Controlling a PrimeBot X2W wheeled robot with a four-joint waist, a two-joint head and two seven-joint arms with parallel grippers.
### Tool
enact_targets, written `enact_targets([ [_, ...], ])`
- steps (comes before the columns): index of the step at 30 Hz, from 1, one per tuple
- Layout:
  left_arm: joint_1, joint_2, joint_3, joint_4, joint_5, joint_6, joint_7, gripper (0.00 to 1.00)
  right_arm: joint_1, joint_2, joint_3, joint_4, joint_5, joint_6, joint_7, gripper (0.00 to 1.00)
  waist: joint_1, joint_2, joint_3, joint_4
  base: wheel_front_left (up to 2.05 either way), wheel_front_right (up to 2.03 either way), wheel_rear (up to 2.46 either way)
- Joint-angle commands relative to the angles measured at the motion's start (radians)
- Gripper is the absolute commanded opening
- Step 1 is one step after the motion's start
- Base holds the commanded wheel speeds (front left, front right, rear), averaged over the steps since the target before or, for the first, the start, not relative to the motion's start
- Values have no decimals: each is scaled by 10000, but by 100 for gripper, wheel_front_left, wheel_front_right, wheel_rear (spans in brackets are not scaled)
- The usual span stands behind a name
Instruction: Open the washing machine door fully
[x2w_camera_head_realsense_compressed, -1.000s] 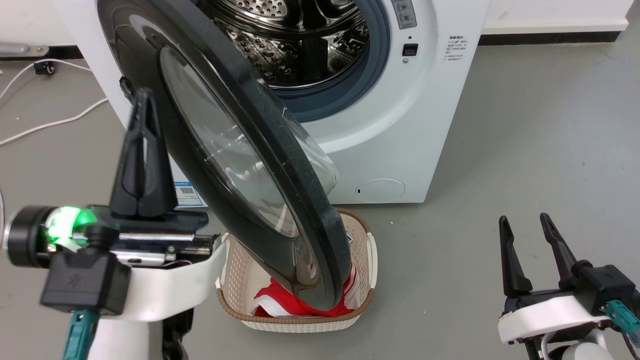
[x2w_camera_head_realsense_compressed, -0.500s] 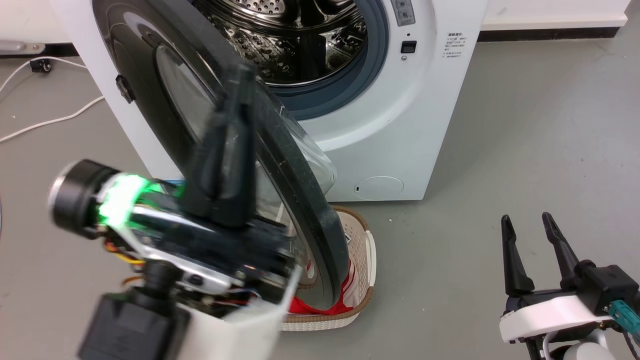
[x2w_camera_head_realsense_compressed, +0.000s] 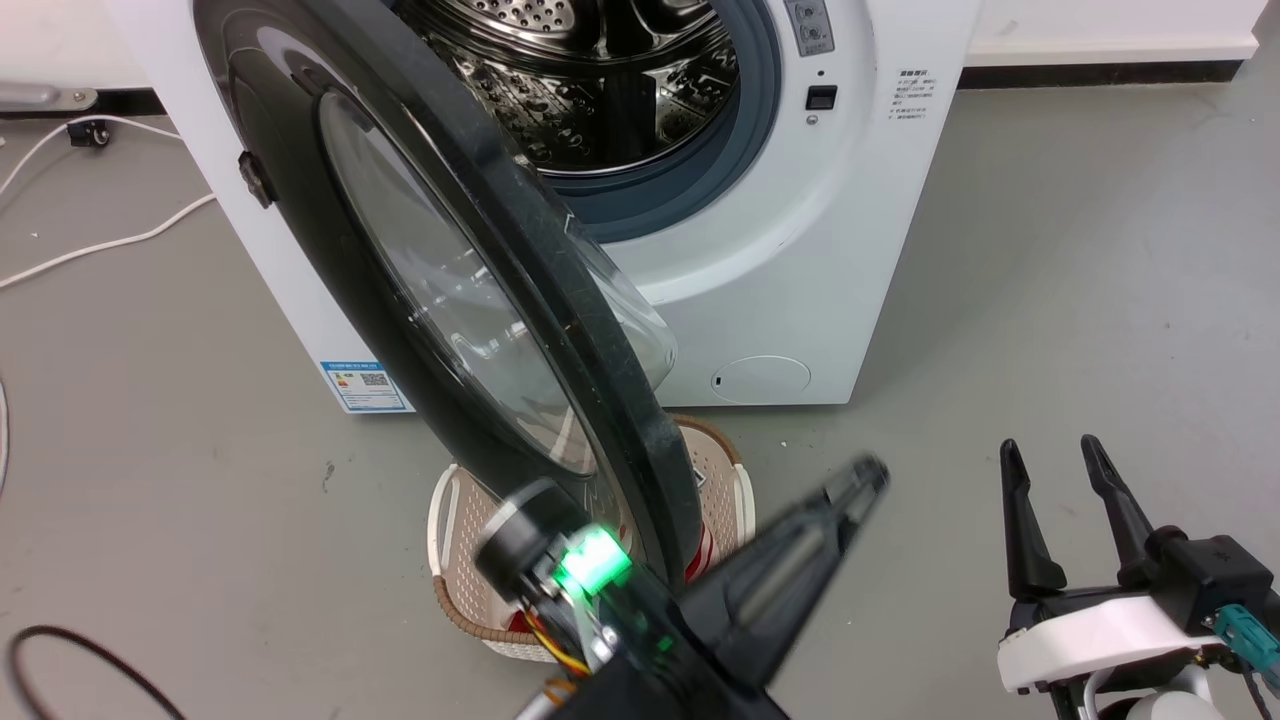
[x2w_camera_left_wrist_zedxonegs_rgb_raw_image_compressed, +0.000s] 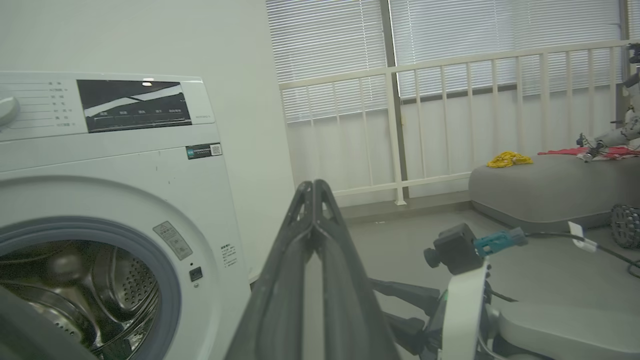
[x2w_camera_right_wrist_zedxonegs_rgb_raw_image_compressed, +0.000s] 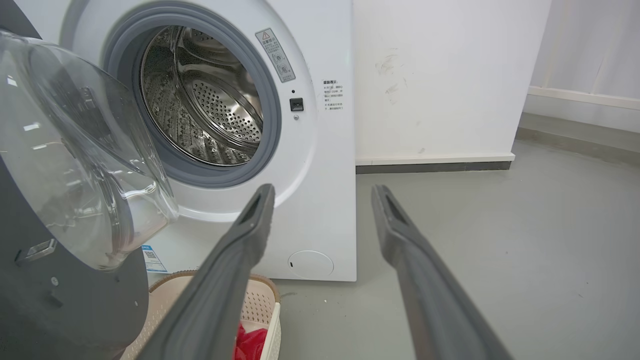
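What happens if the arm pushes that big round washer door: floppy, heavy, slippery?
The washing machine door likely swings as one stiff piece; its thick black rim looks rigid. The bulging glass bowl suggests real weight. Its glossy face may be slippery.

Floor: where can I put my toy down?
Bare grey floor right of the white washing machine, up to the right claw; also left, beside the white cable. Crowded under the round black-rimmed glass door: white perforated basket, left claw.
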Motion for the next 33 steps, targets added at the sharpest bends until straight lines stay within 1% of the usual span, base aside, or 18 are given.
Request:
enact_targets([
  [1, 274, 110, -276, 134, -123, -47, 131, 0, 115, 33, -5, 27, 28, -7, 23, 100, 0, 0, -12, 15, 0, 0, 0],
  [3, 594, 286, -680, 319, -313, -66, 308, 0, 120, 34, 16, 42, 39, -7, 41, 100, 0, 0, 0, 24, 0, 0, 0],
  [6, 991, 481, -993, 615, -542, -77, 538, 0, 74, 33, 41, 55, 63, -7, 33, 100, 0, 0, 31, 36, 0, 0, 0],
  [8, 1248, 585, -1076, 842, -701, -82, 640, 0, 54, 33, 68, 67, 87, -7, 33, 100, 0, 0, 43, 33, 0, 0, 0],
  [12, 1512, 588, -1169, 1336, -894, -9, 651, 0, -17, 33, 114, 92, 106, -7, 31, 100, 0, 0, 122, 19, 0, 0, 0],
  [16, 1322, 458, -982, 1970, -930, 143, 442, 0, -128, 33, 159, 117, 159, -7, 25, 100, 0, 0, 226, -8, 0, 0, 0],
  [19, 1010, 247, -771, 2439, -904, 325, 214, 0, -211, 33, 186, 149, 160, -7, 22, 100, 0, 0, 300, -47, 0, 0, 0],
  [25, 366, -99, -247, 3307, -986, 791, -279, 0, -295, 33, 246, 232, 246, -7, -7, 100, 0, 0, 389, -161, 0, 0, 0],
  [33, -275, -382, 81, 4292, -1195, 1324, -626, 0, -299, 33, 276, 344, 342, -7, -47, 100, 0, 0, 429, -238, 0, 0, 0],
])
